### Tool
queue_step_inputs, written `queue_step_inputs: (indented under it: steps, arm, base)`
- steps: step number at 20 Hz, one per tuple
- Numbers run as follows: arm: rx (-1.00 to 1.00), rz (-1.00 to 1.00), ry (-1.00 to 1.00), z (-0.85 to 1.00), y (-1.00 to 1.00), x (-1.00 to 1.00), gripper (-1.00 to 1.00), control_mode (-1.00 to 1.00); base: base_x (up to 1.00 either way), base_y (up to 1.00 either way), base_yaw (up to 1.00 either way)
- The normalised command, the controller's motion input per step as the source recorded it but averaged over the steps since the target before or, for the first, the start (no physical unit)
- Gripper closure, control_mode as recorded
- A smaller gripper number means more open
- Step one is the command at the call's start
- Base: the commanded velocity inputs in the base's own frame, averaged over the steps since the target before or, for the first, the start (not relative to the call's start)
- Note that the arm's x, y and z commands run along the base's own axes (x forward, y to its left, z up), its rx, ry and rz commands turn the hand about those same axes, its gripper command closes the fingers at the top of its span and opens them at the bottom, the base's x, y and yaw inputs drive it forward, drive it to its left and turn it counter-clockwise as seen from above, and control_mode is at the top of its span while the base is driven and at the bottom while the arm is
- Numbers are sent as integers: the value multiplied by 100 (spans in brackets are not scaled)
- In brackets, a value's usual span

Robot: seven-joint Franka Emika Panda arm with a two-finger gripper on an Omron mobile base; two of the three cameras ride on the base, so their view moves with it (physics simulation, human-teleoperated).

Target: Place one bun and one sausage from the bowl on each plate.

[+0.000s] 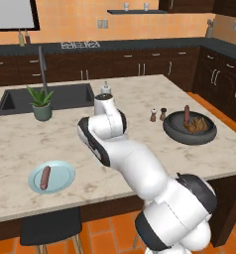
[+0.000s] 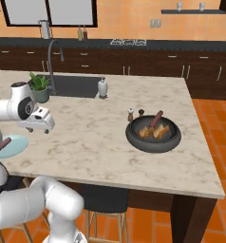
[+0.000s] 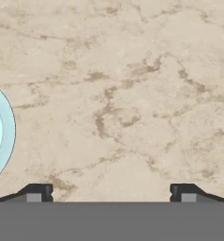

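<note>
A pale blue plate (image 1: 60,172) lies near the counter's front left edge with one dark reddish sausage (image 1: 45,177) on it. On the right stands the dark bowl (image 1: 175,130); a second sausage (image 1: 186,113) leans upright in it beside two golden buns (image 1: 196,125). In the right base view the same bowl (image 2: 134,137) holds the sausage (image 2: 156,119) and buns (image 2: 144,133). My gripper (image 2: 40,127) hangs over bare counter just right of the blue plate (image 2: 15,144). It is open (image 3: 111,193) and holds nothing, and the plate's rim (image 3: 3,132) is at the left. The light grey plate is out of view.
Salt and pepper shakers (image 1: 157,114) stand just left of the bowl. A potted plant (image 1: 41,103), the sink (image 1: 65,96) with its faucet, and a soap dispenser (image 1: 106,89) lie toward the back. A stool (image 1: 49,225) sits under the front edge.
</note>
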Motion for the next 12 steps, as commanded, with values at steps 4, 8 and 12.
queue_step_inputs:
  steps: [4, 8, 12]
  arm:
    - [0, 5, 1, 36, -100, -18, -100, -100]
    - [0, 6, 0, 2, -100, -35, -100, -100]
    - [-2, 2, 0, 6, -100, -5, -100, -100]
  base:
    - [0, 0, 0]
    - [0, 0, 0]
    - [0, 0, 0]
